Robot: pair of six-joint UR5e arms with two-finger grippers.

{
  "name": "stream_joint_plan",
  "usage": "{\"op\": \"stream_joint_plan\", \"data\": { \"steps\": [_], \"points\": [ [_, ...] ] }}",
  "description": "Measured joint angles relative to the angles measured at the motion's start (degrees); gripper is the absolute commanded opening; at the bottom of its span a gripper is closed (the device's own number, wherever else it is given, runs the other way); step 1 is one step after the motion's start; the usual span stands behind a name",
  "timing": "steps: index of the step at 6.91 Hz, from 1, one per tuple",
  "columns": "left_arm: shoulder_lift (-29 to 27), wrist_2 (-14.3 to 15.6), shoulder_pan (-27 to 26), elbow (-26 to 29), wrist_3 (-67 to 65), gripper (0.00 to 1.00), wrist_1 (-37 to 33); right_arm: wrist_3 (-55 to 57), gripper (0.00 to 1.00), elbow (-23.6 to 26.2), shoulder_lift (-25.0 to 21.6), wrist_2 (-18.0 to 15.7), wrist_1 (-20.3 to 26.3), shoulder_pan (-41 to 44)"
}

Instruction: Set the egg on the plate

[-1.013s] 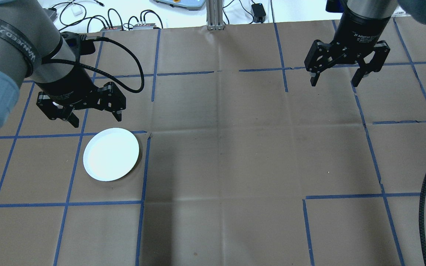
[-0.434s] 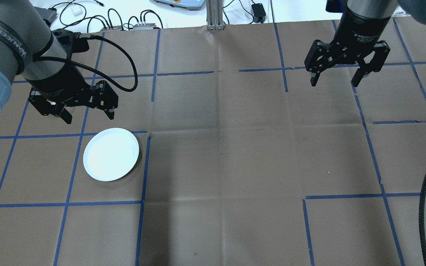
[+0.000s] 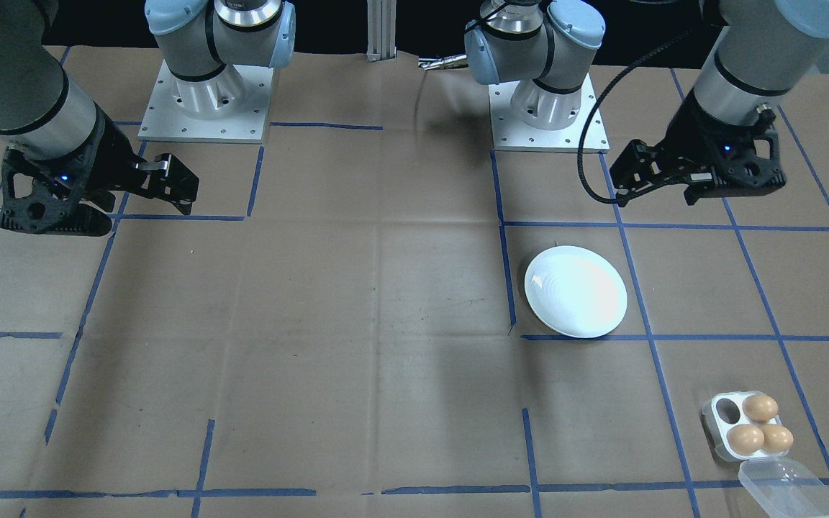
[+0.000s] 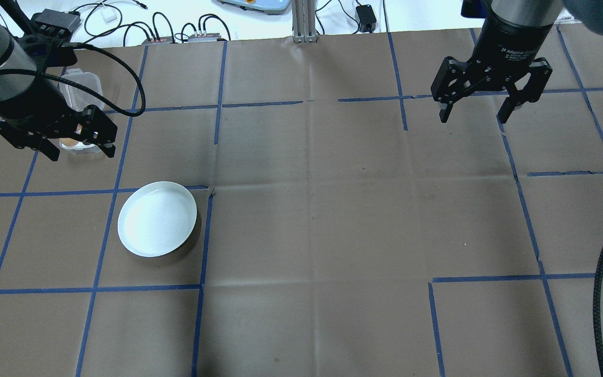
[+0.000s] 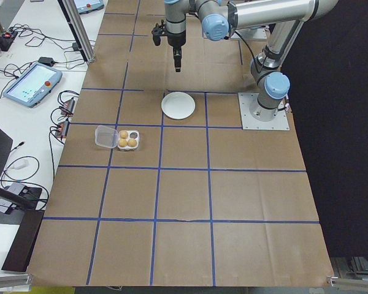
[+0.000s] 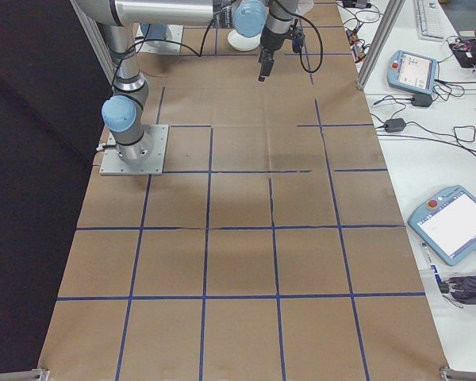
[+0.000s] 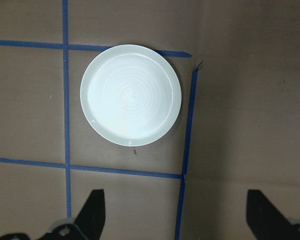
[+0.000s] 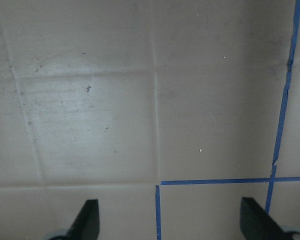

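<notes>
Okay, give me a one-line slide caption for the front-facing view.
Both open end effectors, left and right, hover over the table; empty plate, three eggs in tray.

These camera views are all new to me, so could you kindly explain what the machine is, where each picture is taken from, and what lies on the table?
It is a robot with two arms at a paper-covered table. One camera looks over its shoulders, one faces it, two watch from the table's ends, and one sits on each wrist. The left gripper and right gripper are both open and hold nothing. On the table lie an empty white plate and a small egg tray holding three brown eggs, its clear lid open beside it.
</notes>
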Motion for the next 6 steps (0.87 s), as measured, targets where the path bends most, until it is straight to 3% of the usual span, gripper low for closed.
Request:
{"op": "stream_joint_plan", "data": {
  "steps": [4, 6],
  "points": [
    [-16.1, 0.5, 9.8, 4.8, 15.1, 1.0, 14.7, 0.0, 1.0, 0.0, -0.1, 0.0, 0.0, 0.0],
    [-28.5, 0.4, 10.6, 15.2, 16.5, 1.0, 16.1, 0.0, 1.0, 0.0, -0.1, 0.1, 0.0, 0.0]
  ]
}}
